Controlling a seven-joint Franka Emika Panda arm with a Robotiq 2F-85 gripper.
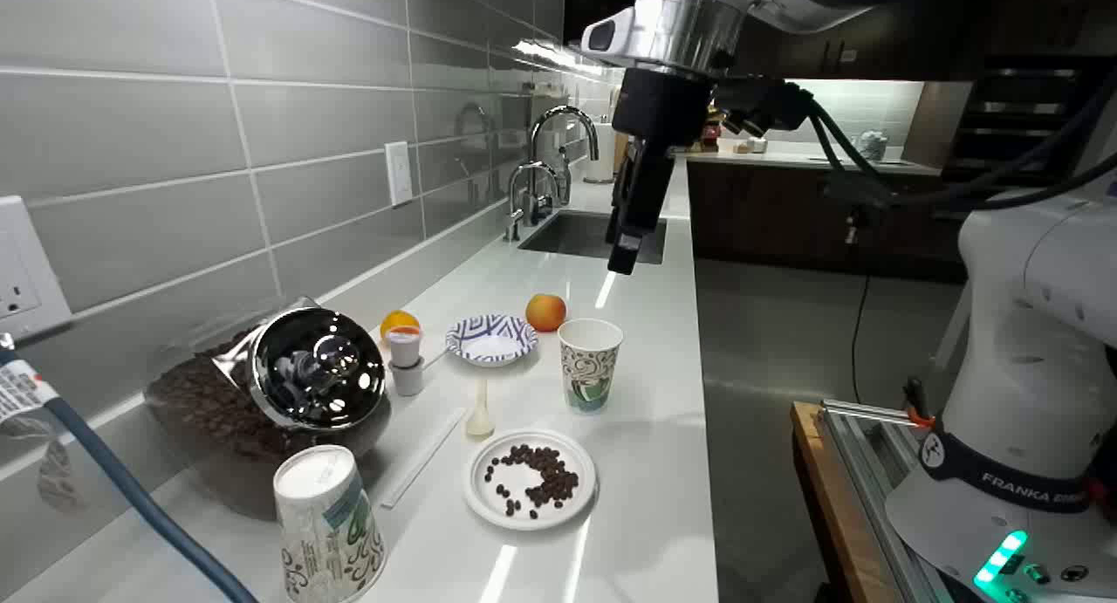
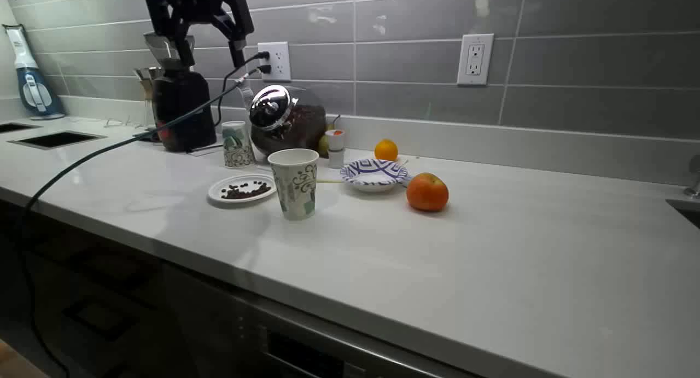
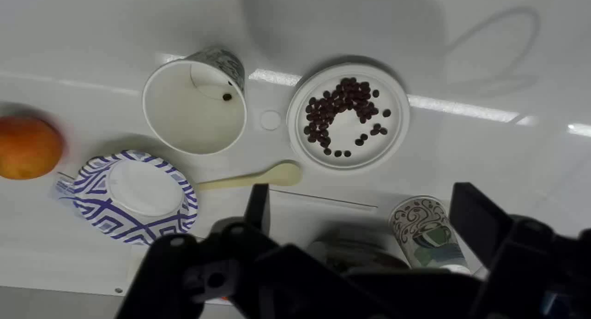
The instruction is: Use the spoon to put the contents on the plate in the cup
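Along the white countertop [image 1: 646,489] lay the spoon [image 3: 254,179], rounded end toward the plate [image 3: 402,117], well below the gripper [image 2: 213,62], which hung wide-spread, empty.

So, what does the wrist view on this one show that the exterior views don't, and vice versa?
Only the wrist view: the inside bottom of the upright paper cup, with at least one dark bean in it.

Only the exterior views: wall outlets, a chrome faucet and a blue-and-white handheld vacuum.

Shared: the open gripper, the white plate with its heap of dark beans, the spoon, the upturned paper cup, the blue-patterned bowl and the apple.
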